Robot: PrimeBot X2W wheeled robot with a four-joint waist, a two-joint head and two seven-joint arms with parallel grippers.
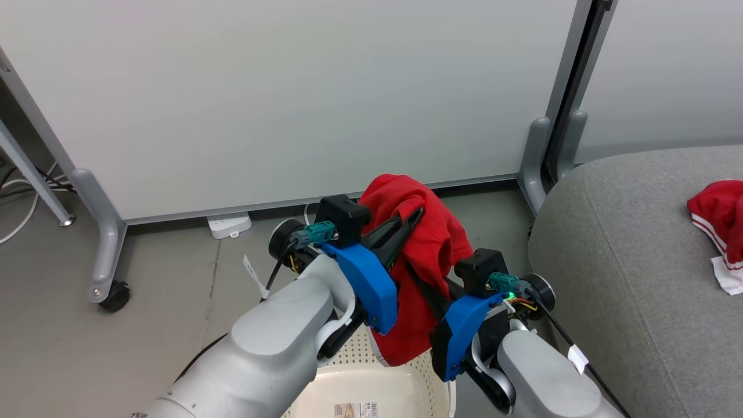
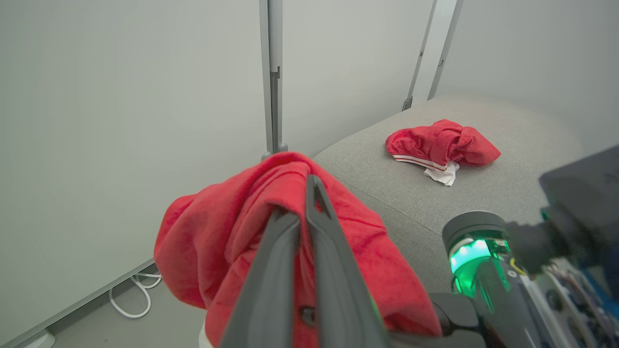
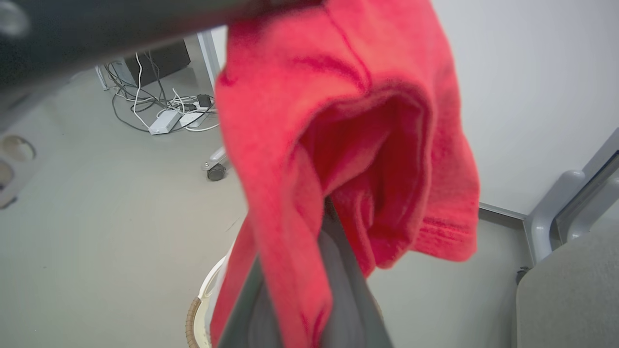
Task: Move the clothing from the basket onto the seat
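Observation:
A bright red garment (image 1: 426, 244) hangs in the air above the cream basket (image 1: 400, 389). My left gripper (image 1: 415, 216) is shut on its top fold, and the two dark fingers lie pressed together in the left wrist view (image 2: 312, 186). My right gripper (image 1: 415, 276) reaches into the cloth from the lower right, shut, with the fabric draped over its fingers (image 3: 338, 290). Their tips are hidden by the cloth. A second red garment (image 1: 720, 217) with a striped white band lies on the grey seat (image 1: 633, 261) to the right; it shows too in the left wrist view (image 2: 442, 145).
A white partition (image 1: 290, 104) on grey wheeled legs (image 1: 104, 255) stands behind. A power strip (image 1: 229, 224) lies on the floor at its foot. Cables and more power strips (image 3: 167, 118) lie farther off. The basket's cream rim (image 3: 192, 321) is just below the cloth.

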